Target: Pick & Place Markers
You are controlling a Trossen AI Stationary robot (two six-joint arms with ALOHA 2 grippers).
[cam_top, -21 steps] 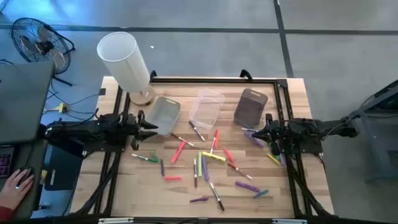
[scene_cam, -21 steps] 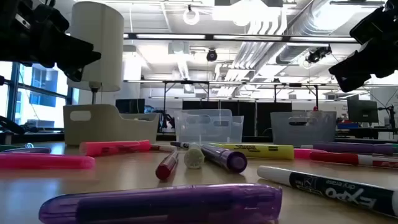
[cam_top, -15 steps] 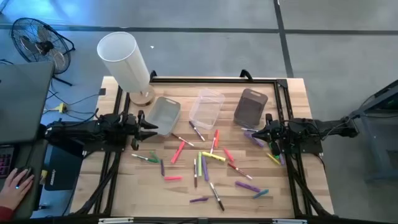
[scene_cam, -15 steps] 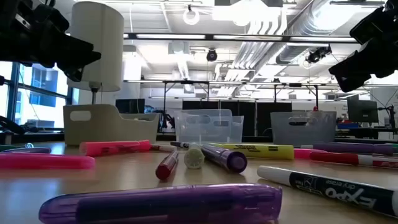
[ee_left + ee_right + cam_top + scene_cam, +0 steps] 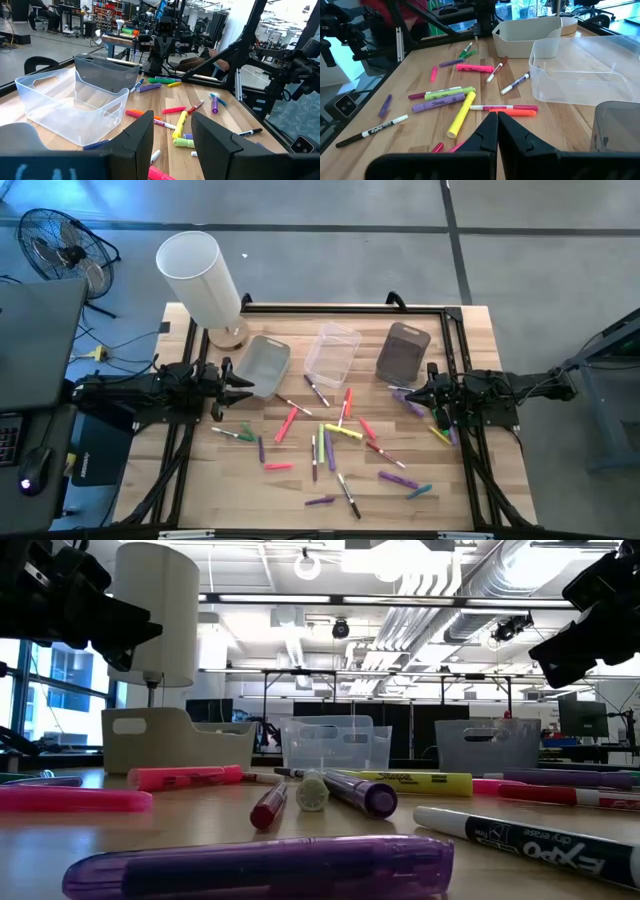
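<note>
Many thin capped markers [image 5: 330, 438] in pink, red, yellow, green and purple lie flat and scattered over the middle of the wooden table, also seen as markers [image 5: 462, 107] in the right wrist view. My left gripper [image 5: 243, 385] hovers open at the table's left side beside the white bin, its fingers [image 5: 142, 135] apart with nothing between them. My right gripper [image 5: 413, 393] hovers shut at the table's right side, above a purple marker [image 5: 405, 398], with its fingers [image 5: 490, 131] pressed together. Both hang above the tabletop in the low view.
Three bins stand in a row at the far side: a white one [image 5: 262, 365], a clear one [image 5: 332, 355] and a dark grey one [image 5: 403, 352]. A tall white cylinder [image 5: 198, 275] on a wooden base stands at the far left corner. Black frame rails [image 5: 455, 340] run along the table's edges.
Both arms have kept still and the markers have not moved. A person's hand that lay on a mouse beside the table's left side has gone out of the high view.
</note>
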